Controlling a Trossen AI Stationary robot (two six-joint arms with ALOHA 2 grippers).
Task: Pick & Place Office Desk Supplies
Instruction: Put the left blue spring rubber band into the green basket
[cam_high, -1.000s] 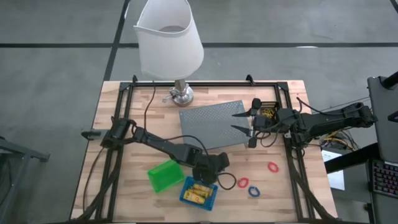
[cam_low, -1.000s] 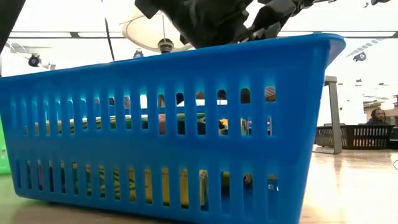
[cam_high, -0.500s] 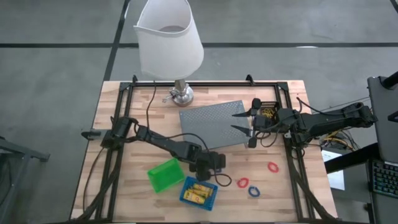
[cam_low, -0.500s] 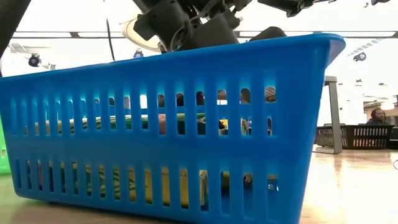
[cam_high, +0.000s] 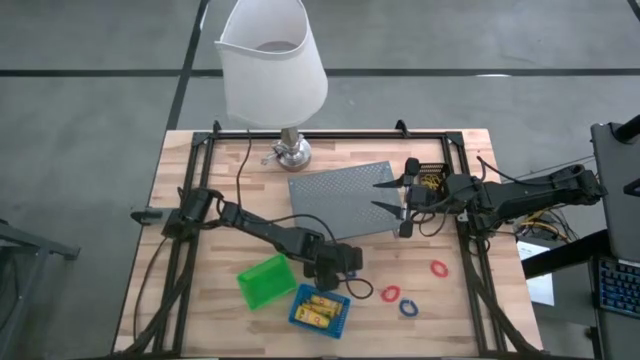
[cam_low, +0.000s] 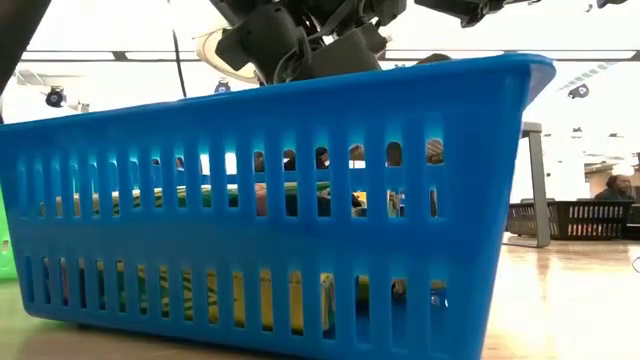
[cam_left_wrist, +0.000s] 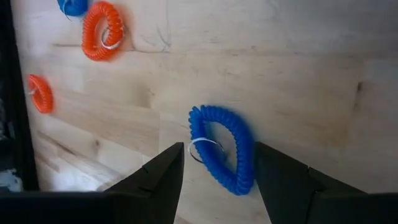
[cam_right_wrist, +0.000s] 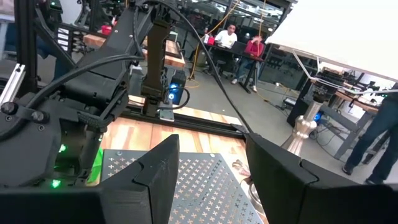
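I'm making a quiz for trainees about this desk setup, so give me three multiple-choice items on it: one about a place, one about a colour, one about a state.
1. Where is the green bin?
A. beside the blue bin
B. on the mesh tray
C. under the lamp

2. What colour is the coil loop between the left end effector's fingers in its wrist view?
A. red
B. blue
C. yellow

3. How does the right end effector stand?
A. shut on a loop
B. open, holding nothing
C. shut on the lamp cord

Answers:
1. A: the green bin lies next to the blue bin at the table's near edge.
2. B: the left end effector frames a blue loop; two red loops lie farther off.
3. B: the right end effector hangs open over the grey mesh tray, with nothing between its fingers.
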